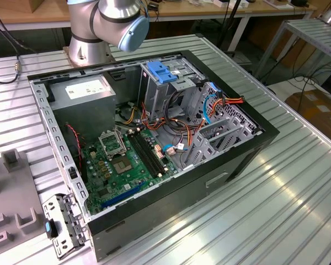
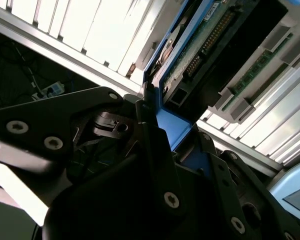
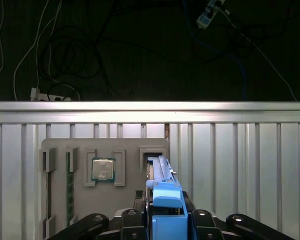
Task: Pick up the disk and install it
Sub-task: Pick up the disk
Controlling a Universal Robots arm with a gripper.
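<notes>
The arm (image 1: 107, 25) is running off the top edge of the exterior view, everything past its shoulder joint going out of frame. The tray (image 1: 11, 187) is getting sliced by that view's left edge. In the first wrist view the hand (image 3: 164, 202) is covering the lower part of the disk (image 3: 160, 170) and part of the tray, and the frame edge is cutting hand and disk off. In the second wrist view the disk is running out of frame, its underside lying partly in shadow, the hand's dark links blocking one end.
</notes>
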